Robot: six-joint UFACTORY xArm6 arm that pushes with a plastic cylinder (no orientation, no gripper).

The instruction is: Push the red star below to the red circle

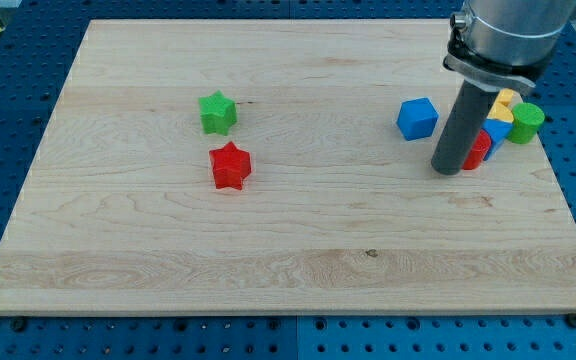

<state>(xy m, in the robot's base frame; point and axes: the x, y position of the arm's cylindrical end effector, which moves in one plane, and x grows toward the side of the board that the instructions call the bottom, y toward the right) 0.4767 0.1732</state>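
My tip [449, 168] rests on the wooden board [168, 270] at the view's right, the dark rod standing upright beneath the grey arm housing; there is no gripper here, only a bare rod, and it holds nothing and touches no block that I can make out with certainty. In the single camera view, the red circle [478, 150] sits just beside the tip on its right, partly hidden behind the rod, so whether they touch I cannot tell. Crowded behind that red piece are a yellow block [506, 102], a second blue block [496, 128] whose shape is mostly hidden, and a green cylinder [526, 122] at the board's right edge. A blue cube [417, 118] stands a little to the upper left of the tip. The red star [231, 166] lies well apart, far to the view's left of the tip and at almost the same height, with a green star [217, 112] just above it. The move, as I judge it, turns on this: the star lies leftward, so the tip must travel round to its far left side and then push it rightward to a spot beneath the red circle.
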